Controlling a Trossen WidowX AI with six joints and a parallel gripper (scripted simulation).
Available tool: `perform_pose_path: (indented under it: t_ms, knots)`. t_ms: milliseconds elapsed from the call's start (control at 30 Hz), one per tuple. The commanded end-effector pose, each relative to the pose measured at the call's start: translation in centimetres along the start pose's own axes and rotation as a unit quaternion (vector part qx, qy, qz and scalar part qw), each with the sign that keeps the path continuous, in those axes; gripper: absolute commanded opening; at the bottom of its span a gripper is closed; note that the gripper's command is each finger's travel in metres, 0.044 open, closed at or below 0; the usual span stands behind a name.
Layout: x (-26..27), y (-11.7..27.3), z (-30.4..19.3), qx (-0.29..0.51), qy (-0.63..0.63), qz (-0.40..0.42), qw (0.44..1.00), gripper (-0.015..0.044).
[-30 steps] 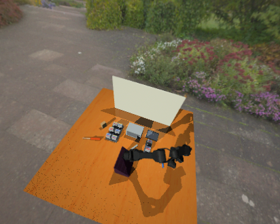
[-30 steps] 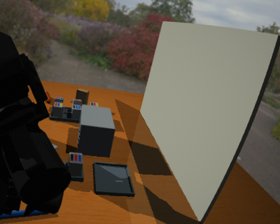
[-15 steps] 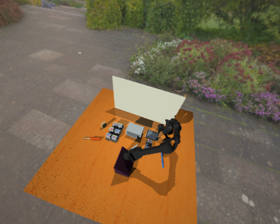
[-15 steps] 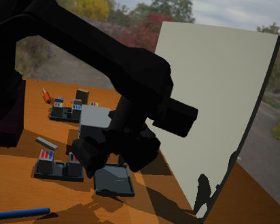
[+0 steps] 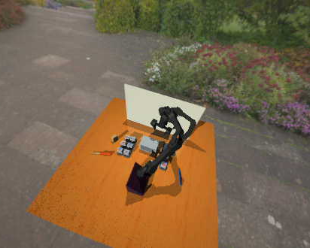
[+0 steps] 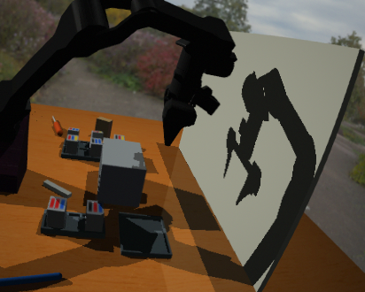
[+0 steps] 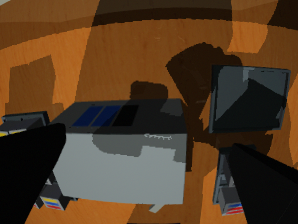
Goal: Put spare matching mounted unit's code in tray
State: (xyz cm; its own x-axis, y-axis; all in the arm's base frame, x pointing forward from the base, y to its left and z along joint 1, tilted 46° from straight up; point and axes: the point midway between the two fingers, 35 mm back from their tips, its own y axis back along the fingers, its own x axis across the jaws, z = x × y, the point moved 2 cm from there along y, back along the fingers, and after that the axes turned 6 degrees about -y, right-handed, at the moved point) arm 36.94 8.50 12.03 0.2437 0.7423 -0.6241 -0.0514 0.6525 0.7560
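The mounted unit, a grey box (image 5: 149,144) (image 6: 121,172) (image 7: 122,162), shows its back in the wrist view with two blue stripes and one black stripe, left to right. Spares with striped tops stand in two dark racks. The left rack (image 5: 124,155) (image 6: 78,155) holds several, partly behind the box in the exterior view. The right rack (image 6: 73,231) holds two: one spare (image 6: 57,212) striped red, red, blue, the other (image 6: 95,215) dark, red, blue. The dark square tray (image 6: 144,255) (image 7: 225,110) holds no spare. My gripper (image 6: 168,137) (image 7: 149,144) is open and empty, above and behind the box.
A pale upright panel (image 5: 147,103) (image 6: 333,75) stands behind the box. A blue pen-like rod (image 5: 180,177) (image 6: 25,280), a small grey bar (image 6: 57,188), an orange-handled tool (image 5: 105,153) (image 6: 57,127) and a brown block (image 5: 114,138) (image 6: 104,126) lie around the racks.
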Motion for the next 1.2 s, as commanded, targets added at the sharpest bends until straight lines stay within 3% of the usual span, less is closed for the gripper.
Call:
perform_pose_path:
  t_ms: [0, 633, 733, 833, 1167]
  knots:
    - [4.5, 1.8, -1.6, -0.028, 0.07, -0.022, 0.997, 0.044]
    - [5.5, 2.2, -2.1, -0.036, 0.087, -0.028, 0.995, 0.044]
    - [7.6, 1.5, -3.9, -0.033, 0.182, -0.028, 0.982, 0.044]
    - [11.3, -0.1, -7.7, -0.027, 0.368, -0.029, 0.929, 0.044]
    - [16.4, -4.4, -17.1, -0.012, 0.714, -0.037, 0.699, 0.044]
